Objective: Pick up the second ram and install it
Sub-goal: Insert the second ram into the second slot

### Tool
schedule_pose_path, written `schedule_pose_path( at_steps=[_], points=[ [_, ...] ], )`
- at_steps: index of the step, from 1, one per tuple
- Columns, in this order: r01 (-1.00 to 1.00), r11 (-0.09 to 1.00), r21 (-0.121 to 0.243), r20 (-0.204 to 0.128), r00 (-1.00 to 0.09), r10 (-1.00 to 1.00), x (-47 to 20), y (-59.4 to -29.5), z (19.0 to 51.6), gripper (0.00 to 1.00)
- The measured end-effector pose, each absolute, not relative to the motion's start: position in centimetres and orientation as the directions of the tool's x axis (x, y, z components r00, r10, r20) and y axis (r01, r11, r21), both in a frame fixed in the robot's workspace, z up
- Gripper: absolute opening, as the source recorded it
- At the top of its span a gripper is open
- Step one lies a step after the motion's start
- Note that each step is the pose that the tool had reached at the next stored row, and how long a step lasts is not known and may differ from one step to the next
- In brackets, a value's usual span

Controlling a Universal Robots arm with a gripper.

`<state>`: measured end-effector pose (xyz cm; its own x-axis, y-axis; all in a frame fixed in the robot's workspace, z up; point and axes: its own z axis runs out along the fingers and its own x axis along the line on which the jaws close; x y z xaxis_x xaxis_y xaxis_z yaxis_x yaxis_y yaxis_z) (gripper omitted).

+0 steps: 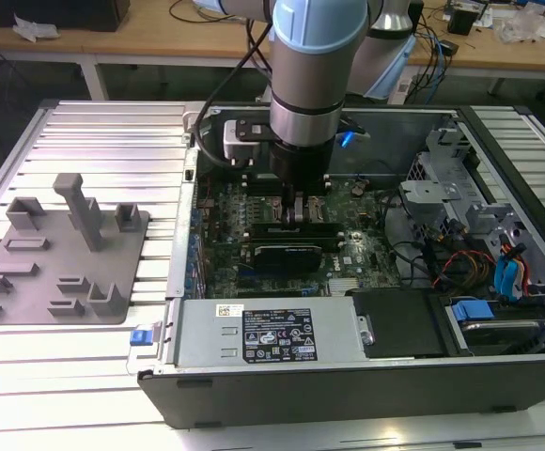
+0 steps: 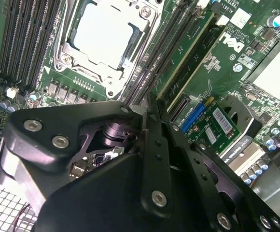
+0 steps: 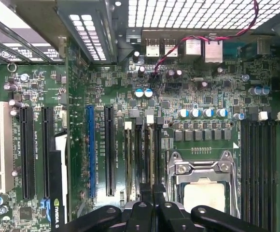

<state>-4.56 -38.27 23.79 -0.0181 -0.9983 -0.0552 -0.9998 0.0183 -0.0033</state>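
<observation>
RAM (image 3: 152, 154) is taken to be the thin stick standing on edge in a slot beside the socket (image 3: 205, 176). It runs from a white latch (image 3: 150, 118) up to the gripper (image 3: 152, 191). The fingers are drawn together with a bare slit between them and are judged to be closed on the RAM's top edge; the contact itself is hidden. In the exterior view the gripper (image 1: 297, 209) is set low, at the motherboard (image 1: 225, 202). Whether the RAM is fully seated cannot be told.

Seating, as judged: the stick is best kept upright and in line with its slot. Force is best applied straight down, so that neither end rides up and the latch is free to close. The other stick (image 2: 188, 53), just beside, is best left untouched.

Case (image 1: 348, 399): motherboard, graphics card (image 1: 291, 252) and cabling are held.
Socket: a CPU is held under the metal frame.
Tray (image 1: 52, 268), to the exterior view's left of the case: grey blocks (image 1: 83, 209) are carried.
</observation>
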Motion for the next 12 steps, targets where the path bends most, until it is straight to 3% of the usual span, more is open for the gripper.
schedule_pose_path(
  at_steps=[12],
  points=[
    [-1.000, 0.020, -0.003, -0.055, -0.019, -0.998, -4.50, -38.16, 23.71, 0.09]
  ],
)
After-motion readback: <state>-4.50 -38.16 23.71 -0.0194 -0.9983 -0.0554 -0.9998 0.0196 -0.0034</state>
